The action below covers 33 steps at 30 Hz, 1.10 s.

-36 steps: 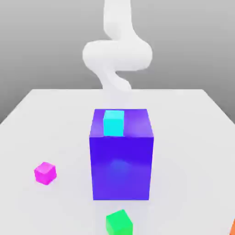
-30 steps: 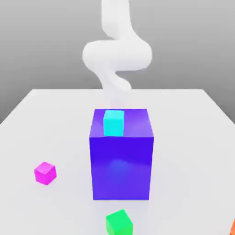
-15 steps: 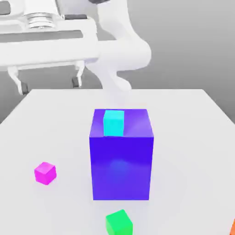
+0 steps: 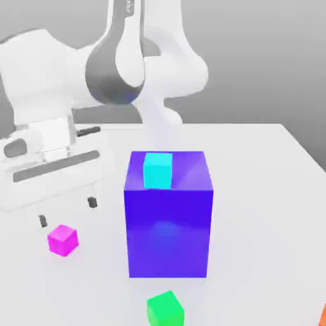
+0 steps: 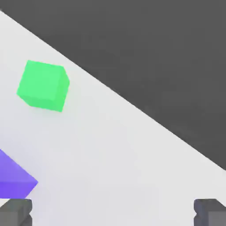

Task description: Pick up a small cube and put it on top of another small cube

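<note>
A white table (image 4: 267,191) carries a large blue cube (image 4: 169,229) at its middle, a small magenta cube (image 4: 62,240) to the exterior view's left, and a small green cube (image 4: 165,309) near the front edge

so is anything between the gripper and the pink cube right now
Nothing visible. The open gripper hangs just above the pink cube with bare table between them; the big blue cube stands off toward the exterior view's right.
</note>
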### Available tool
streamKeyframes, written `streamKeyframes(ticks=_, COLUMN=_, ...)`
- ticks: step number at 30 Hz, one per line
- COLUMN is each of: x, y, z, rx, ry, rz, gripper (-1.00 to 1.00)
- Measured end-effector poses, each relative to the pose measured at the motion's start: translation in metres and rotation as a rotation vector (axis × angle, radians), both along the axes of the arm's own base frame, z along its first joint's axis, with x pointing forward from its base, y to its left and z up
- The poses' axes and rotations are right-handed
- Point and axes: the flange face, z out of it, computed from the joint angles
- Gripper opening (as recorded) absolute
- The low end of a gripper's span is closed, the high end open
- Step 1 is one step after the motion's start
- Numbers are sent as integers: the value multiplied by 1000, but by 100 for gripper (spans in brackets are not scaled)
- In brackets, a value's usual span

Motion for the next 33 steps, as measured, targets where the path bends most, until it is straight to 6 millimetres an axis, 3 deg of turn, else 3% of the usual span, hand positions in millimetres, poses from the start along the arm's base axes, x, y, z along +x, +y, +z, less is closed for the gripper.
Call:
streamKeyframes(ticks=9, x=-49, y=-24, z=-58, rx=-89, ry=88, rz=179, gripper=0)
streamKeyframes(ticks=18, x=-101, y=-47, z=-83, rx=-186, ry=152, rz=365, gripper=0)
streamKeyframes(ticks=25, x=-97, y=-53, z=-99, rx=-203, ry=136, rz=380, gripper=0)
streamKeyframes(ticks=33, x=-101, y=-51, z=-138, rx=-200, ry=145, rz=382, gripper=0)
